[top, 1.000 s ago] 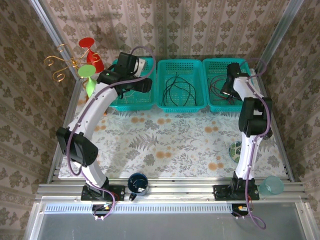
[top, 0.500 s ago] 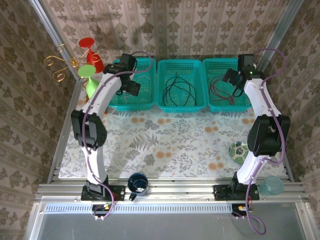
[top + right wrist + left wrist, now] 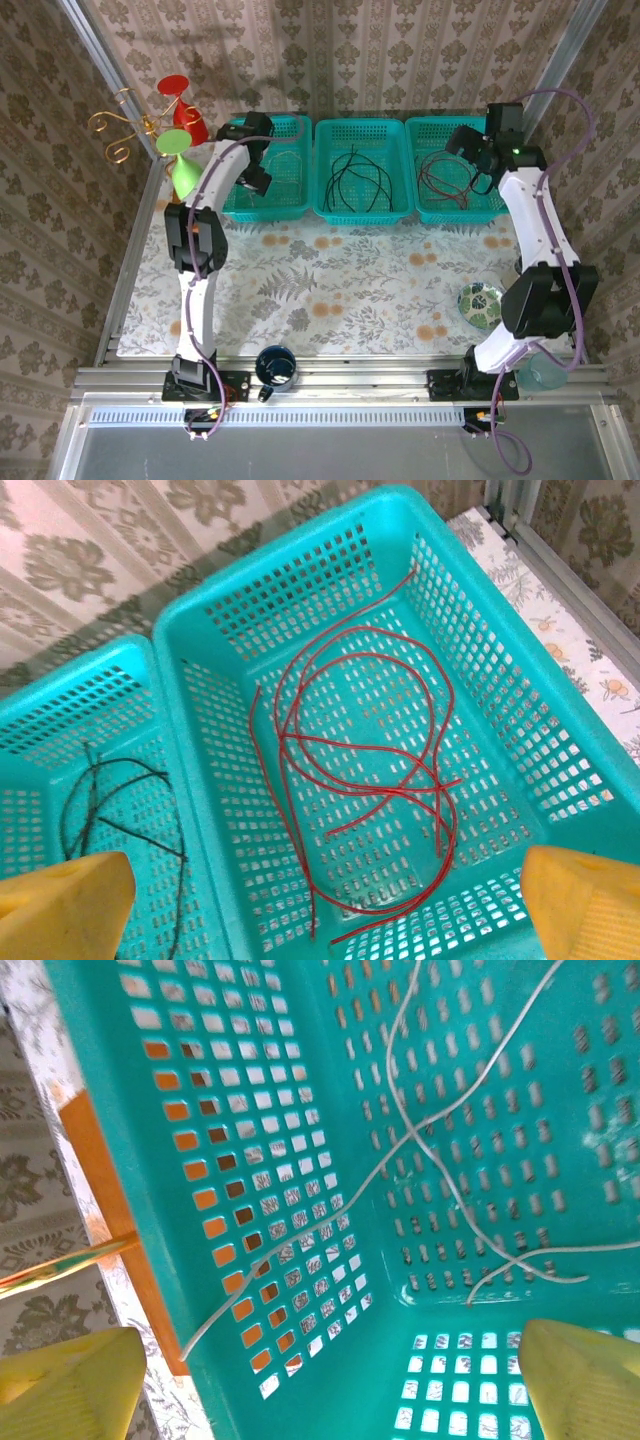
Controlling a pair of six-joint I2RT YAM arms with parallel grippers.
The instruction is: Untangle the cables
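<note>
Left to right, top view: three teal baskets in a row along the upper edge, one cable colour each.

- Left basket (image 3: pixel 265 213) – pale cables (image 3: pixel 398 1142) lie on its floor, and one strand runs up the side wall at lower left of the left wrist view. We count two strands crossing plus a third short run at lower right. We can't tell how many separate cables that makes. Left gripper (image 3: pixel 330 1385) hangs over this basket with its jaws spread wide and nothing between them.
- Middle basket (image 3: pixel 362 213) – black cables (image 3: pixel 356 172) sit loosely arched. We make out two or three strands, too thin to count for sure.
- Right basket (image 3: pixel 455 215) – red cables (image 3: pixel 370 780) lie in overlapping loops on the floor. We count roughly six loose ends, so probably three cables. Right gripper (image 3: pixel 322 905) is above it, jaws also fully apart, holding nothing.

Handling, as we judge it: all of these are very light, limp and thin, with no stiffness to push against. The smooth round jackets will likely slide in a pinch. The best hold is near a free end or on a loop that arches off the floor – not at a crossing, where two strands come up together. Ends may snag in the basket holes.
</note>
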